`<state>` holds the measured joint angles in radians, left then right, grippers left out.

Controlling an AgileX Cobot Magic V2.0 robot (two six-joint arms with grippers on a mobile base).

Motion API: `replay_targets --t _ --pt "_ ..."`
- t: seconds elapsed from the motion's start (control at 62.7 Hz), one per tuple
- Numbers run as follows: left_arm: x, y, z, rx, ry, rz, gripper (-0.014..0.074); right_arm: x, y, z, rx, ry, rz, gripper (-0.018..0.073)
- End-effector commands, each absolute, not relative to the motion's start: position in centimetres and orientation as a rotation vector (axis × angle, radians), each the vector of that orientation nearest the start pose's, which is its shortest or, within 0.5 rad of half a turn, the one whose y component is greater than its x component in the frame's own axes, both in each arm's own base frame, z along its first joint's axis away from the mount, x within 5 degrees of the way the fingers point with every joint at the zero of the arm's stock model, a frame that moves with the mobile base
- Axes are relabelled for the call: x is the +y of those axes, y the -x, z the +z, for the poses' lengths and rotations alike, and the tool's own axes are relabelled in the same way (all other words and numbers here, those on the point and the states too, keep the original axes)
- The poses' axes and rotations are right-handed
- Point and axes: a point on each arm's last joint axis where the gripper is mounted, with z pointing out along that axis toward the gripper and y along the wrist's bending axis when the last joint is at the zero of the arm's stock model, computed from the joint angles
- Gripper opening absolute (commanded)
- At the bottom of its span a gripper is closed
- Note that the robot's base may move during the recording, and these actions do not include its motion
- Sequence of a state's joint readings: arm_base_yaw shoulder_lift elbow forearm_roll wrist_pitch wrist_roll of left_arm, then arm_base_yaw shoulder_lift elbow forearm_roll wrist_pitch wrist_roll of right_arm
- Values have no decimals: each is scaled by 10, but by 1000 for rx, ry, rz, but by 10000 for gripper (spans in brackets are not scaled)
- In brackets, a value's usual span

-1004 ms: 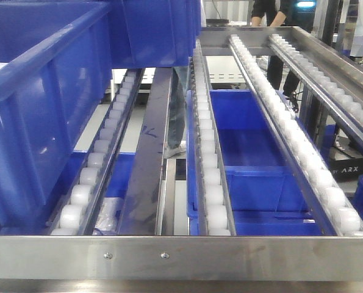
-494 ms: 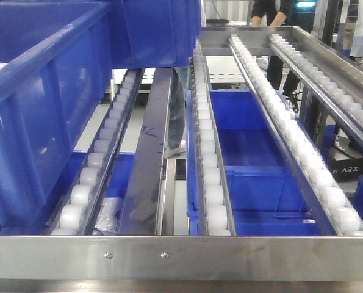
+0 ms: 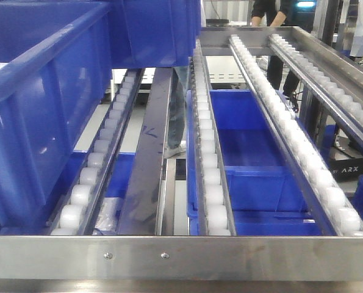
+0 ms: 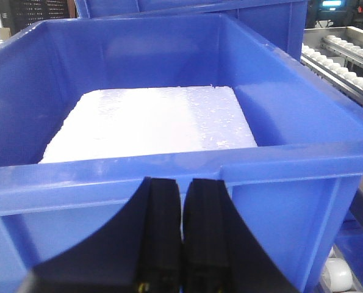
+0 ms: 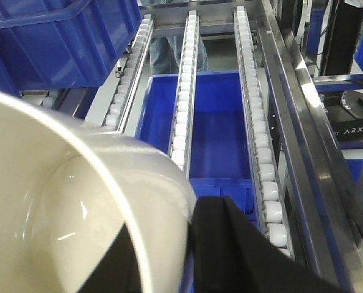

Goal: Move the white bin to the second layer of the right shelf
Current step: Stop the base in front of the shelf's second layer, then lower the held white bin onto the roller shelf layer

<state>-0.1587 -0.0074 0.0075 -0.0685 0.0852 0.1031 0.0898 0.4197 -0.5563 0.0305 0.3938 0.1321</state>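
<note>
The white bin [image 5: 77,201] fills the lower left of the right wrist view, tilted with its mouth toward the camera. My right gripper [image 5: 169,235] is shut on its wall, one black finger [image 5: 132,256] inside and the other finger [image 5: 230,244] outside. The bin hangs above the right shelf second layer [image 5: 184,104], whose white roller tracks run away from me. In the front view that layer [image 3: 208,177] and its steel front rail [image 3: 242,256] with two screws show, and the bin's edge at the upper right, but no gripper. My left gripper [image 4: 182,186] is shut on nothing, just in front of a blue crate.
A large blue crate [image 4: 291,183] holding a white slab [image 4: 150,122] stands before the left gripper; it shows on the left rollers [image 3: 41,110]. Another blue crate [image 3: 254,159] sits on the level below. A person [image 3: 273,12] stands beyond the rack's far end.
</note>
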Motion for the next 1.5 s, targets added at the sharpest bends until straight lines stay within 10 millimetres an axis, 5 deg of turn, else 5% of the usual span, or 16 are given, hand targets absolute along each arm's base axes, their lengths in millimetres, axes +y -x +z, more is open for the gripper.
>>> replay_targets --t 0.0,0.335,1.084,1.482 --pt "-9 -56 199 1501 -139 -107 85 8 -88 353 1620 -58 194 57" --pt "-9 -56 199 1501 -139 -107 85 10 -104 346 1697 -58 202 57" --pt "-9 -56 199 1501 -139 -107 85 52 -282 311 2120 7 227 57" --pt "-9 -56 199 1501 -139 -107 85 72 -317 289 2201 57 235 57"
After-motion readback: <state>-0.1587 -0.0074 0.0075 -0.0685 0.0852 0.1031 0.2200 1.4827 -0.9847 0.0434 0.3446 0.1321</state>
